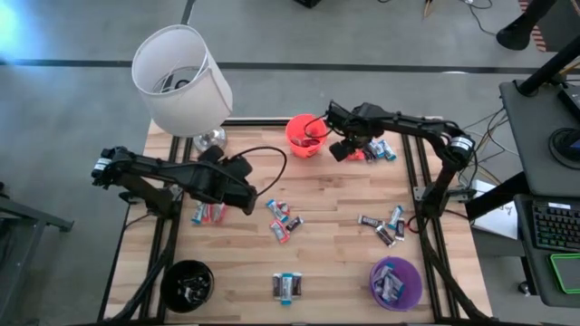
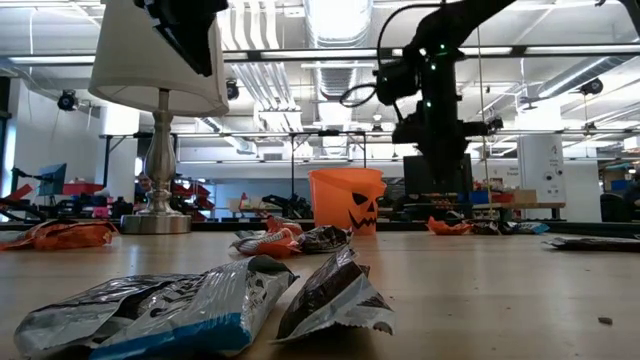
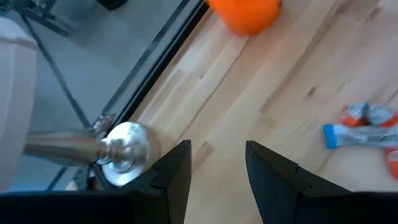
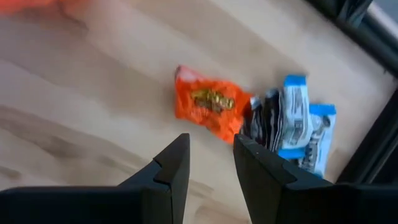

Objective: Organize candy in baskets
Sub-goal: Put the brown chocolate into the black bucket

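Wooden slatted tabletop [image 1: 326, 195], seen from straight above. Orange-red round bucket [image 1: 305, 136] with a jack-o'-lantern face sits at 12 o'clock on the far edge; purple round bucket [image 1: 395, 282] at 5 o'clock, holding wrapped candies; black round bucket [image 1: 188, 284] at 7 o'clock, also with candies inside.

Right pincer [image 1: 343, 148] hovers just beside the orange-red bucket, on its 3 o'clock side. Fingers apart, nothing between them – wrist view shows an orange wrapped candy [image 4: 208, 106] on the wood ahead of the tips, touching dark-wrapped candy, with a blue-and-white wrapped candy pair [image 4: 298, 127] beyond it.

Left pincer [image 1: 249, 197] is out near 9 o'clock of centre, fingers apart and empty. Its wrist view shows the silver lamp base [image 3: 124, 152] close by, and a blue-white wrapped candy [image 3: 360, 134] farther off.

White drum lampshade [image 1: 181, 80] stands at 11 o'clock.

Loose candies still on the wood – small cluster [image 1: 283, 218] at centre, red-and-blue group [image 1: 208, 214] at 9 o'clock, dark-and-blue group [image 1: 387, 226] at 4 o'clock, a row of three at 6 o'clock near the front edge.
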You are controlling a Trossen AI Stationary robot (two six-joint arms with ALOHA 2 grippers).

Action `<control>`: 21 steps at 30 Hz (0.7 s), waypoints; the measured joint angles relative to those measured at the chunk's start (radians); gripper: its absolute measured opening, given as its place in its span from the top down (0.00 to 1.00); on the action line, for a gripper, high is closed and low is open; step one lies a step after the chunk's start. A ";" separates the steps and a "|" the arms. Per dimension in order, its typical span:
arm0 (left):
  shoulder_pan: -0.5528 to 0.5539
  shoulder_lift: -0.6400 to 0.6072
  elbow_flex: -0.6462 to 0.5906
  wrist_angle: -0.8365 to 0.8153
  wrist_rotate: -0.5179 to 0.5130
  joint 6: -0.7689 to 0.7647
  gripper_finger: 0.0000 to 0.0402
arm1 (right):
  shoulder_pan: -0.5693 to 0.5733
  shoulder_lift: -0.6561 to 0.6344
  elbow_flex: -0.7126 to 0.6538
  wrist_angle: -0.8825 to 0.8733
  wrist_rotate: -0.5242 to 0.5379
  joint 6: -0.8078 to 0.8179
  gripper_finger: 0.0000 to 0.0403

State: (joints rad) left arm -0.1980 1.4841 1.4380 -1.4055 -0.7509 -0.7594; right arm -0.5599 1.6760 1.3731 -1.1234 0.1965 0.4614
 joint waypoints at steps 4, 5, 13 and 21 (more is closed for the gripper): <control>0.021 0.000 0.000 -0.074 -0.001 0.000 0.67 | 0.026 0.000 -0.058 -0.049 0.007 -0.009 0.69; 0.028 0.000 0.000 -0.090 0.000 0.001 0.67 | 0.033 0.001 -0.068 -0.073 0.007 -0.009 0.68; 0.074 -0.001 0.000 -0.105 -0.002 0.106 0.67 | 0.077 0.001 -0.086 -0.109 0.013 -0.004 0.61; 0.105 -0.001 0.000 -0.102 -0.011 0.169 0.67 | 0.027 0.002 -0.090 -0.083 0.089 0.044 0.56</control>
State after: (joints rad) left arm -0.0929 1.4834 1.4380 -1.5077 -0.7616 -0.5900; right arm -0.5331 1.6775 1.2832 -1.2069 0.2850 0.5050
